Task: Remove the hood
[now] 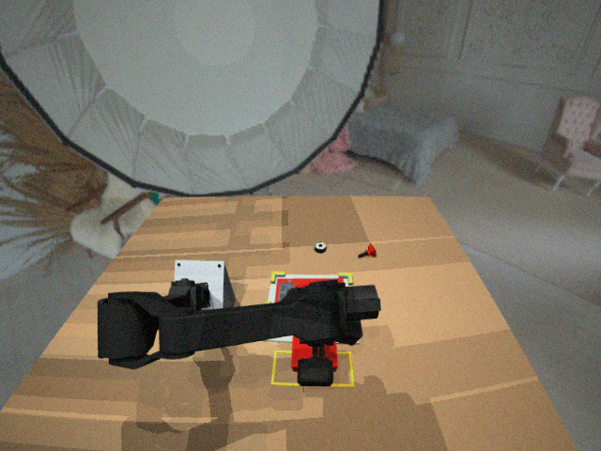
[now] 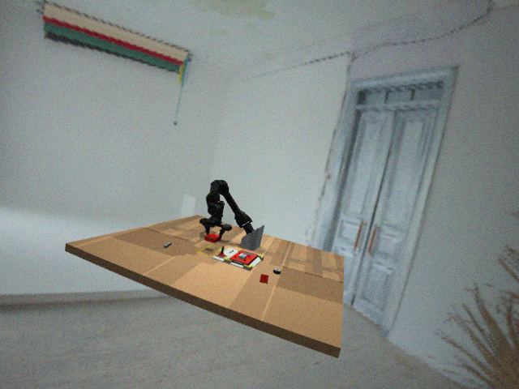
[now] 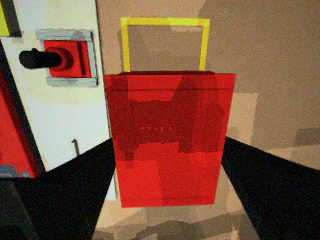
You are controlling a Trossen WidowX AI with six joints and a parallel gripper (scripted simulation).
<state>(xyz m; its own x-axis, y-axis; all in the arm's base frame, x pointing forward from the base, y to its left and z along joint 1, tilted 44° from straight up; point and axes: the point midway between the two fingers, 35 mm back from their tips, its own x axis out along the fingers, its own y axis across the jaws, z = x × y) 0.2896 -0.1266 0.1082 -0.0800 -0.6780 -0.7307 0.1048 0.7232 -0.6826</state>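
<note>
The hood (image 1: 300, 355) (image 2: 212, 237) (image 3: 167, 165) is a flat red rectangular panel. My gripper (image 1: 314, 357) (image 2: 213, 236) (image 3: 167, 141) is shut on it, one finger at each side edge. The hood hangs above the table, over or near the marked area (image 1: 286, 384) (image 3: 165, 22), a yellow outline that also shows in the exterior view (image 2: 200, 251). In the wrist view the hood covers the near part of the outline, and its far end shows beyond. The red toy car (image 1: 301, 281) (image 2: 251, 259) (image 3: 9, 125) is partly hidden by my arm in the top view.
A white board (image 3: 75, 110) beside the marked area bears a red base with a black upright lever (image 3: 42, 59) (image 2: 222, 251). A grey-white slanted block (image 1: 198, 272) (image 2: 250, 241) stands near the arm. A wheel (image 1: 320, 247) (image 2: 276, 271) and a small red part (image 1: 371, 250) (image 2: 263, 278) lie past the car.
</note>
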